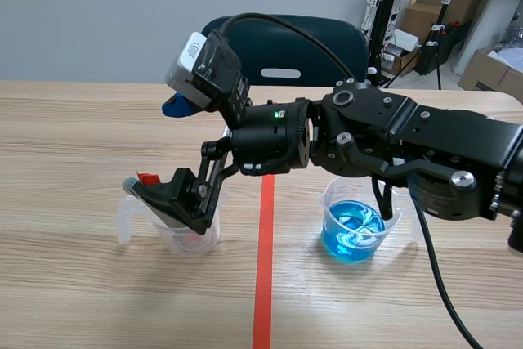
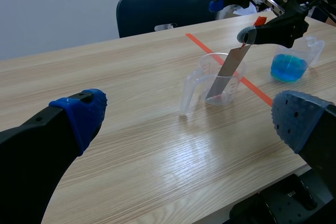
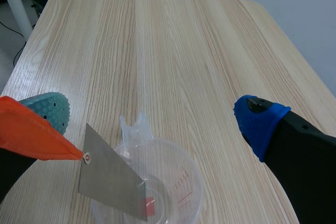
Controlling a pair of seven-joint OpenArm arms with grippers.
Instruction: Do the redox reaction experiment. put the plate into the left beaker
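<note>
Plate (image 3: 113,182), a grey metal strip with an orange tag (image 3: 31,135) at its top, leans in the left beaker (image 3: 178,171), lower end down inside the clear cup. The cup stands on the counter (image 1: 82,145), left of the red tape line (image 1: 263,267). Red graduation marks on its wall are too small to read. Right tool (image 3: 152,114), reaching across from the right, sits over this beaker with its 2 fingers spread wide, the tag just beside 1 pad, nothing pinched. Right beaker (image 1: 353,230) holds blue liquid. Left tool (image 2: 184,114) hangs wide apart and empty, well away from both beakers.
</note>
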